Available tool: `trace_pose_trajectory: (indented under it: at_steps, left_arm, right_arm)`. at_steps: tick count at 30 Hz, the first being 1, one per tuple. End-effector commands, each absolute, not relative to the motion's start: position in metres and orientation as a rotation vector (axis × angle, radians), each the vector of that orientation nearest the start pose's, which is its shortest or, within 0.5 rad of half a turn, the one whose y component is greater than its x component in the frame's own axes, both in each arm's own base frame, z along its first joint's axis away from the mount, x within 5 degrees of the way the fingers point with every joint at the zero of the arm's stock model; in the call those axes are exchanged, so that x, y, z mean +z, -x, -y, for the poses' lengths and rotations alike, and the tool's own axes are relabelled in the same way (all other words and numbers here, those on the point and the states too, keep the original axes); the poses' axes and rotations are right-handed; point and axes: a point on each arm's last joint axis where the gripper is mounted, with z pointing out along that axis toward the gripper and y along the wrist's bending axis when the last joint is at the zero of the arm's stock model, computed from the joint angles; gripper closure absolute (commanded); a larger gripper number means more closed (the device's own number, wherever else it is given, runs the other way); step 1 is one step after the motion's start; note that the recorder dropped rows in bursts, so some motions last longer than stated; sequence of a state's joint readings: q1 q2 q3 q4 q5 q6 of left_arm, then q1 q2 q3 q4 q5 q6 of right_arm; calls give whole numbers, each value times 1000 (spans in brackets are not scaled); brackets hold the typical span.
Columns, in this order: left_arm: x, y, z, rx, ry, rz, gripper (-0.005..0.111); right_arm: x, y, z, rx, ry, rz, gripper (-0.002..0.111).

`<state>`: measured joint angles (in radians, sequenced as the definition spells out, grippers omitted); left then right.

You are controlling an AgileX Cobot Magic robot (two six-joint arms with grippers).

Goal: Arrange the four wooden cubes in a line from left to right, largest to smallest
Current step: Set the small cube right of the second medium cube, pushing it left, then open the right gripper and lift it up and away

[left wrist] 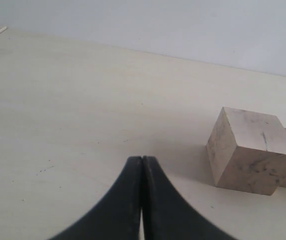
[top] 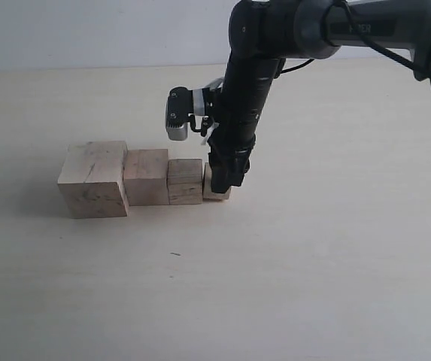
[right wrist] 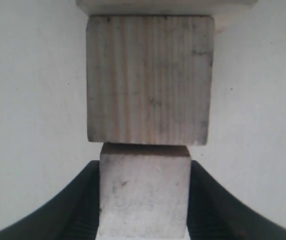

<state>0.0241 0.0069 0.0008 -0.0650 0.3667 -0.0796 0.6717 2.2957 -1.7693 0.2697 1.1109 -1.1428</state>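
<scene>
Here four wooden cubes (top: 146, 177) abut (right pincer (right wrist: 145, 200) clamps smallest cube (top: 215, 193)).

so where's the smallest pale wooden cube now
Exterior view: smallest pale wooden cube sits at the row's right end, beside the third-largest cube, held by the right gripper.

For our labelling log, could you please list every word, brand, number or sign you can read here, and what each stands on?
No text can be read in any view.
On the right arm's upper link: a faint pale mark, too small and blurred to read.
On the wooden cubes, from the largest cube to the smallest cube: only grain and dark smudges, no lettering.
</scene>
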Motion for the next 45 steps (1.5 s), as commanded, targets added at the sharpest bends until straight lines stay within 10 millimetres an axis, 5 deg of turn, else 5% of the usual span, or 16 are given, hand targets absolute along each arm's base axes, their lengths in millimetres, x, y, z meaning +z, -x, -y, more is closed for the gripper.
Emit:
trace_pose_trajectory:
  at_steps: [1,12,16,21,23,31,45]
  left_arm:
    - [181,-53,1,-108,132,-1839,107]
    - [181,-53,1,-108,132,-1839,107]
    - [181,-53,1,-108,132,-1839,107]
    - [181,-53,1,-108,132,-1839,107]
    - [181,-53,1,-108,132,-1839,107]
    - [181,-53,1,-108,132,-1839,107]
    - [181,-53,1,-108,132,-1839,107]
  right_arm:
    - [134,-342,-305,387,2291,-1962,108]
    - [125,-343,-307,395,2282,-1966,106]
    - [125,-343,-306,390,2282,-1970,85]
    - [125,-343,-306,401,2251,-2015,41]
    - [125,-343,-306,399,2247,-2016,35]
    - [132,-345,-304,339,2209,-2061,33]
    - [195,-331,-290,322,2045,-2270,35]
